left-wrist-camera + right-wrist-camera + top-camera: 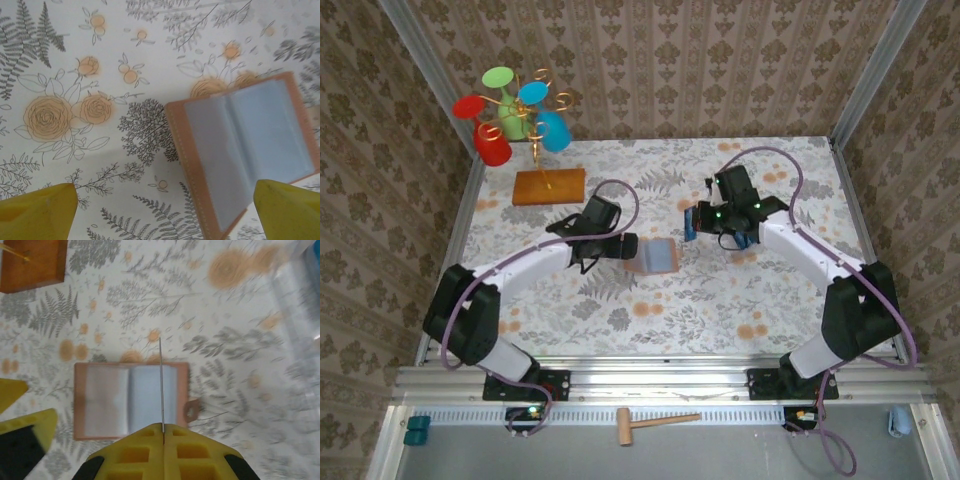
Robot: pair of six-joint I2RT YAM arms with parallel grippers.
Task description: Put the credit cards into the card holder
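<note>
One card [161, 380] in right end effector [163, 426]; left end effector [162, 195] agape

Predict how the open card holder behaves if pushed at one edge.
Lying thin and flat on the table, the card holder would probably slide, not tip. Its centre fold suggests a pushed half could hinge up or close. It looks light and fairly floppy.

You have the square tan-brown leather card holder [652, 256] lying open near the middle of the flower-printed table [740, 300]. The left gripper [623, 248] is just left of it. The right gripper [698, 221] is behind and to its right, pinching a thin blue credit card [691, 222]. The orange-brown wooden slab [549, 186] lies toward the far-left corner.
</note>
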